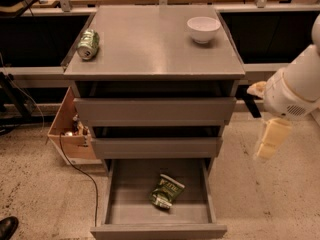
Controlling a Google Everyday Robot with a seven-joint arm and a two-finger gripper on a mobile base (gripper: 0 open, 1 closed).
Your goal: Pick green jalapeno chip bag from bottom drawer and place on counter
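Observation:
The green jalapeno chip bag (166, 191) lies flat on the floor of the open bottom drawer (158, 230), a little right of its middle. The grey counter (155, 49) tops the cabinet above it. My gripper (270, 140) hangs at the right of the cabinet, level with the top drawer, well apart from the bag and above and to the right of it. It holds nothing that I can see.
A green-and-silver can (88, 44) lies on its side at the counter's left edge. A white bowl (203, 29) stands at its back right. A wooden box (67, 133) with a cable sits on the floor to the left. A shoe tip (7, 227) shows at bottom left.

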